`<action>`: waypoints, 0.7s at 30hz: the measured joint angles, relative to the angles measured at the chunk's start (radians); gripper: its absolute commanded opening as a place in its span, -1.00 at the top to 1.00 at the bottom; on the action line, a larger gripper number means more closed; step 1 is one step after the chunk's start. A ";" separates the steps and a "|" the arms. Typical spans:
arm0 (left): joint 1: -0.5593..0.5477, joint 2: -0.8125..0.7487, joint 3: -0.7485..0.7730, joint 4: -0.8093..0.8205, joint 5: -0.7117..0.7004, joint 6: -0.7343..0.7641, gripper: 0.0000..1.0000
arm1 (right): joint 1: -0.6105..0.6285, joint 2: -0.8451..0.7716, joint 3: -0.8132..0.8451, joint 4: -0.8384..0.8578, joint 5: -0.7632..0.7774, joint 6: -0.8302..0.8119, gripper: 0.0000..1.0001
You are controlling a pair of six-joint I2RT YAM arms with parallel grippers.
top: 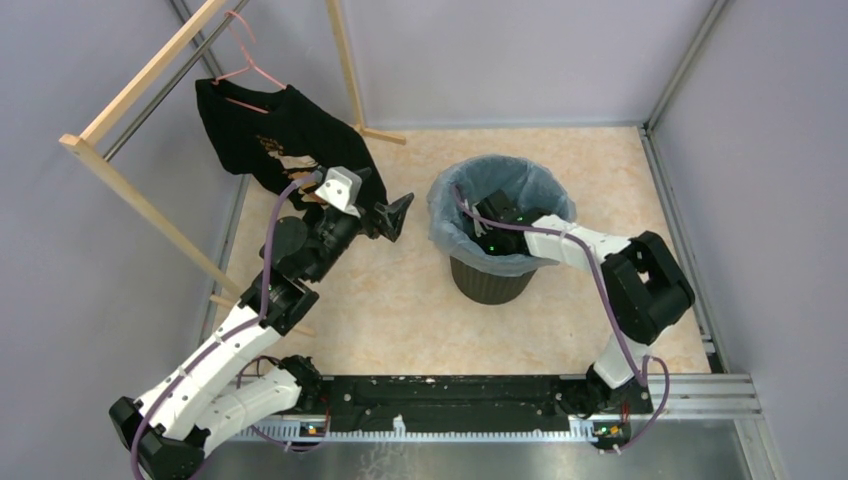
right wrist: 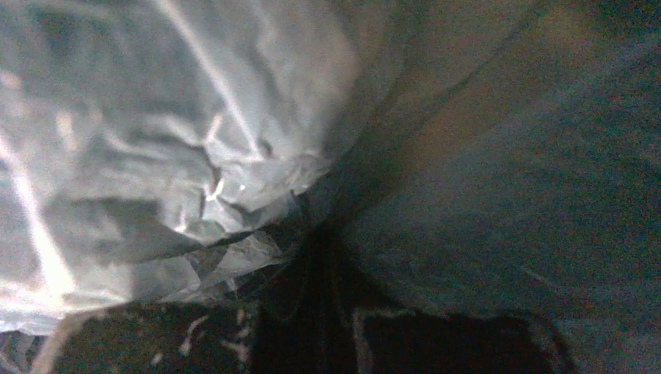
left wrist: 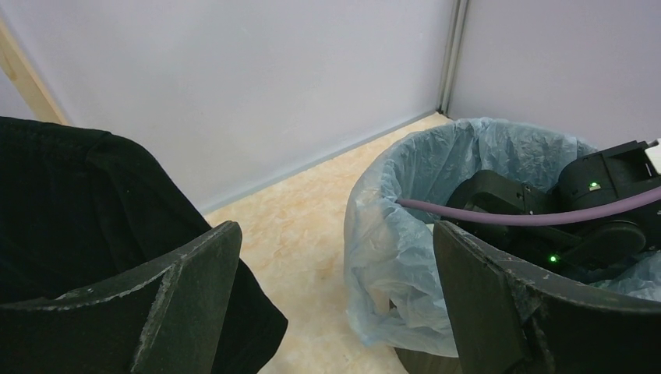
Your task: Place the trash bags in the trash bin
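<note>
The black ribbed trash bin (top: 490, 282) stands right of the middle of the floor. The pale-blue trash bag (top: 450, 215) lines it, its film folded out over the rim; both show in the left wrist view, bag (left wrist: 405, 234) over bin (left wrist: 425, 365). My right gripper (top: 492, 212) is down inside the bin, against the bag. In the right wrist view it (right wrist: 304, 335) is dark, its fingers a little apart with nothing seen between them, crinkled film (right wrist: 156, 156) ahead. My left gripper (top: 392, 218) hangs open and empty left of the bin, jaws wide (left wrist: 335, 234).
A black T-shirt (top: 280, 135) hangs on a pink hanger (top: 250, 70) from a wooden rack (top: 140, 75) at the back left, just behind my left gripper; it also shows in the left wrist view (left wrist: 70, 202). Grey walls enclose the floor. A metal rail (top: 700, 395) runs along the near edge.
</note>
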 measured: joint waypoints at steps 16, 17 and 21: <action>0.000 0.024 0.000 -0.001 0.010 -0.012 -0.97 | 0.002 -0.061 0.061 -0.111 -0.003 0.021 0.02; 0.000 0.025 0.000 -0.002 0.010 -0.012 -0.97 | 0.002 -0.080 0.077 -0.124 -0.001 0.021 -0.02; 0.000 0.030 0.000 -0.003 0.011 -0.013 -0.98 | 0.002 -0.156 0.146 -0.172 0.009 0.023 -0.15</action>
